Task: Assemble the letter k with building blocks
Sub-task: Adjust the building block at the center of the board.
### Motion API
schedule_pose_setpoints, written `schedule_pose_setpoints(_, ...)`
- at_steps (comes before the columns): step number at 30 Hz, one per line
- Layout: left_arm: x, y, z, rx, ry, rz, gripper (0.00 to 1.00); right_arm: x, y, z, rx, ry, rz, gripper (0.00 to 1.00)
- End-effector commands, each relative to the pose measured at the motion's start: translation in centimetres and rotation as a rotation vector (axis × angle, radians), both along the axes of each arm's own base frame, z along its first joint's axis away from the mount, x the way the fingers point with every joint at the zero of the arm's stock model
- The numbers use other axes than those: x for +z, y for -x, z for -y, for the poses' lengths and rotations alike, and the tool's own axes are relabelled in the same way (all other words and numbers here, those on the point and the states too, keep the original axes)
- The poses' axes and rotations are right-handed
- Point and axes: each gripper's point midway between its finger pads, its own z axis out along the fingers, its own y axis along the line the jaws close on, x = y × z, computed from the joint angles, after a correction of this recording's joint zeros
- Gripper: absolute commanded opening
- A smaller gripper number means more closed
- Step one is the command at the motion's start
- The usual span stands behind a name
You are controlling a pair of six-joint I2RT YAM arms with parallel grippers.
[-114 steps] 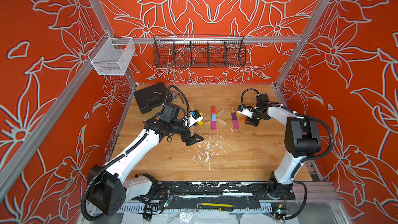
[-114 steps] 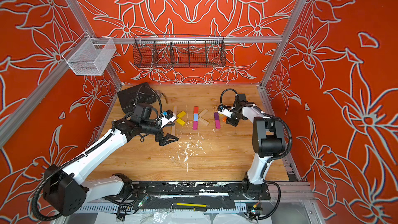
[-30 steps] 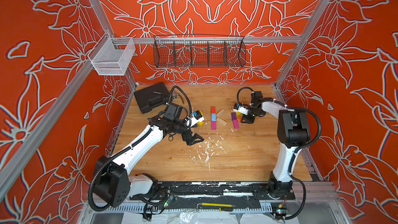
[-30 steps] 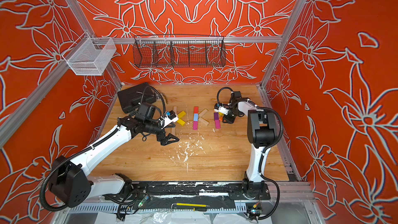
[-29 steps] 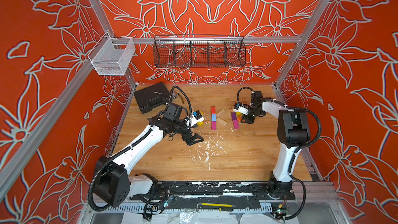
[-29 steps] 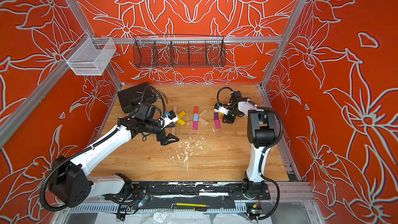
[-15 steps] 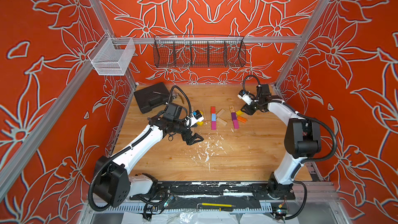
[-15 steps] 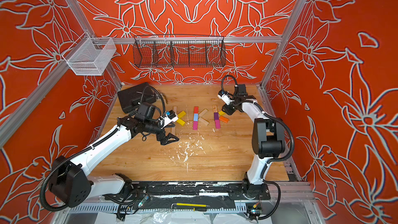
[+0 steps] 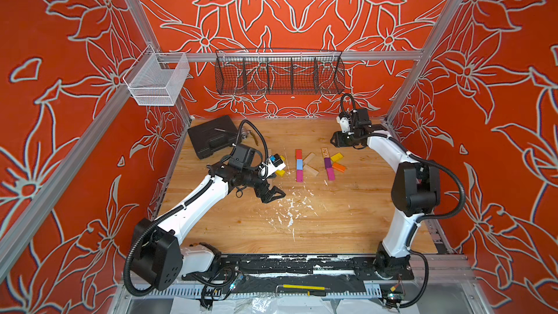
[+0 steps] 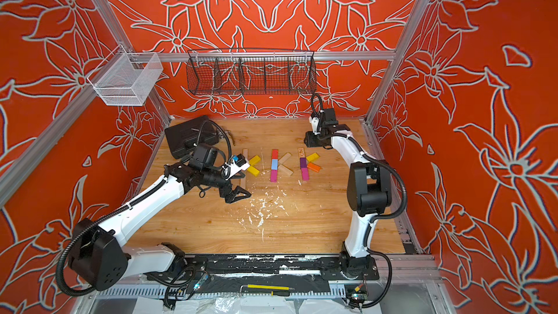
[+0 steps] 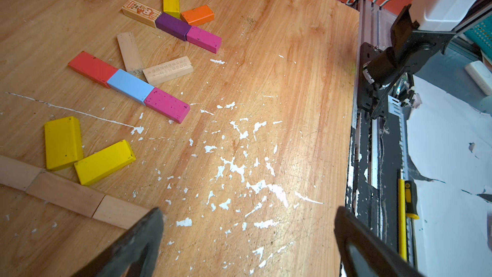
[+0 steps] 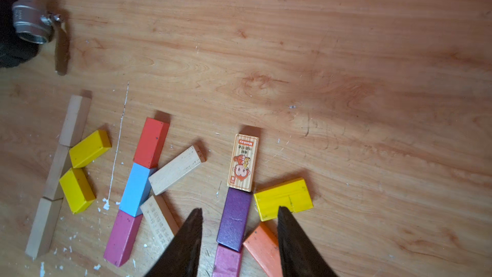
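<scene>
Three groups of building blocks lie flat at the table's back. The left group is a pale wood column [image 10: 244, 167] with two yellow blocks [image 10: 254, 160]. The middle group runs red [image 9: 298, 154], blue [image 9: 299, 164], magenta [image 9: 299, 175], with two pale diagonals [image 9: 309, 157]. The right group is a monkey-printed block [image 12: 242, 162], purple [image 12: 235, 218] and magenta [image 12: 227, 262], with yellow [image 12: 282, 198] and orange [image 12: 262, 249] beside them. My right gripper [image 12: 239, 210] hovers open above this group, holding nothing. My left gripper [image 11: 247, 211] stands open over bare wood near the left group.
A black case [image 9: 211, 140] and a metal fitting [image 12: 32, 26] sit at the back left. White paint flecks [image 9: 290, 209] mark the table's middle. A wire basket [image 9: 279, 72] and a white mesh basket [image 9: 157, 81] hang on the walls. A yellow-handled tool [image 9: 302, 287] lies on the front rail.
My right gripper has lifted off the right group and drawn back toward the rear wall, jaws a little wider; the orange block now shows on the table. The left arm is still.
</scene>
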Motion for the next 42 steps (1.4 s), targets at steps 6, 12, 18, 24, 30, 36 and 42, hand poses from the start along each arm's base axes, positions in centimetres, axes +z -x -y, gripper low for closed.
schedule_pose_setpoints(6, 0.8, -0.6, -0.1, 0.013, 0.001, 0.009, 0.97, -4.8, -0.2, -1.0, -0.104, 0.08, -0.155, 0.48)
schedule_pose_setpoints(12, 0.7, -0.7, -0.2, 0.023, -0.01, 0.008, 0.97, -6.5, -0.8, -1.2, -0.117, 0.132, -0.173, 0.49)
schedule_pose_setpoints(18, 0.7, -0.7, -0.2, 0.025, -0.009, 0.002, 0.97, -7.8, -1.4, -1.6, -0.123, 0.13, -0.187, 0.48)
schedule_pose_setpoints(24, 0.7, -0.7, -0.2, 0.026, -0.011, 0.001, 0.97, -9.0, -1.8, -1.9, -0.128, 0.123, -0.208, 0.44)
schedule_pose_setpoints(30, 0.6, -0.8, -0.2, 0.028, -0.012, -0.003, 0.97, -9.9, -1.9, -2.2, -0.131, 0.113, -0.224, 0.4)
schedule_pose_setpoints(36, 0.5, -0.9, -0.3, 0.031, -0.016, -0.005, 0.97, -10.3, -1.9, -2.1, -0.138, 0.115, -0.236, 0.4)
schedule_pose_setpoints(42, 0.5, -0.9, -0.3, 0.032, -0.014, -0.008, 0.97, -10.0, -1.9, -2.2, -0.137, 0.114, -0.231, 0.38)
